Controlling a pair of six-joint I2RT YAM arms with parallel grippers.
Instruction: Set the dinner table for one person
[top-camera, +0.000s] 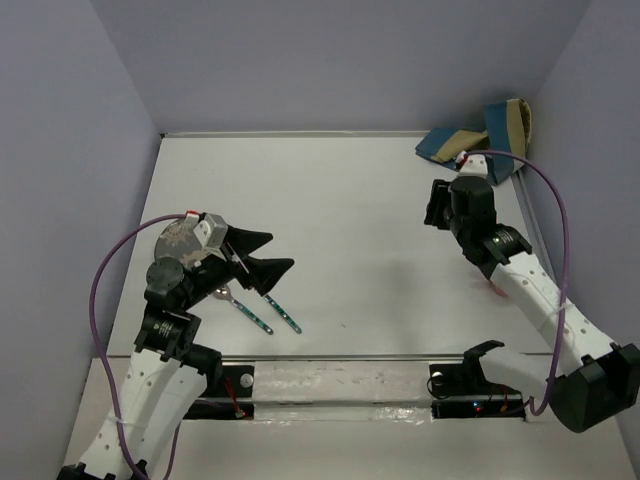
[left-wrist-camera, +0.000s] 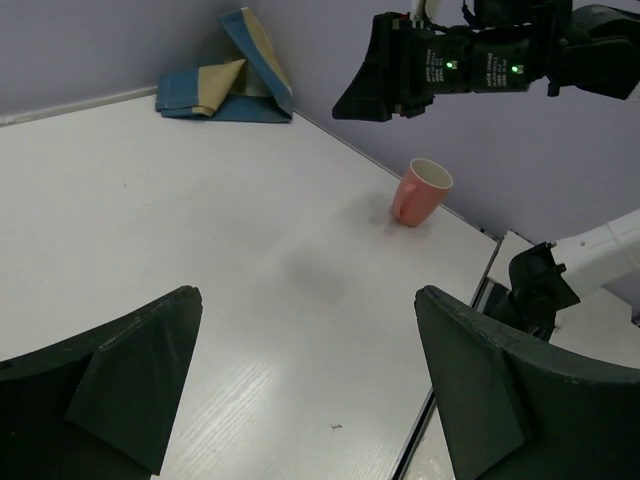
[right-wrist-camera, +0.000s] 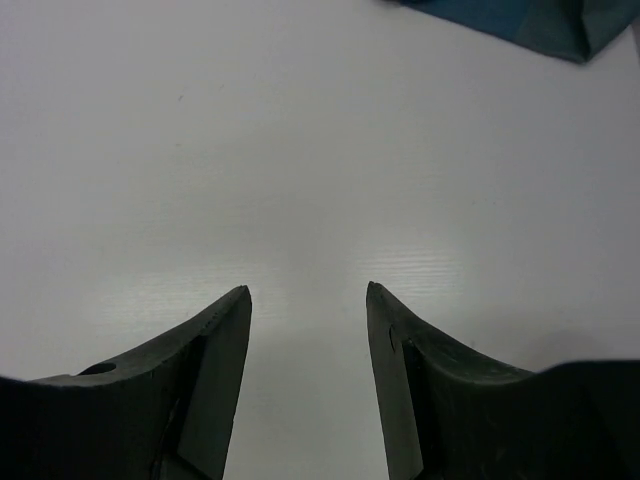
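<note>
The white dinner table (top-camera: 350, 210) fills the top view. A crumpled blue-and-tan placemat (top-camera: 478, 140) lies in the far right corner; it also shows in the left wrist view (left-wrist-camera: 225, 85) and the right wrist view (right-wrist-camera: 530, 25). A grey plate (top-camera: 176, 240) sits at the left, partly under my left arm. A spoon (top-camera: 240, 306) and a second teal-handled utensil (top-camera: 283, 314) lie near it. A pink cup (left-wrist-camera: 420, 192) stands at the right edge, mostly hidden by my right arm in the top view. My left gripper (top-camera: 280, 250) is open and empty above the utensils. My right gripper (top-camera: 437, 205) is open and empty over bare table.
Purple walls close the table on the left, back and right. A metal rail (top-camera: 340, 380) runs along the near edge between the arm bases. Bare tabletop (top-camera: 350, 260) lies between the two grippers.
</note>
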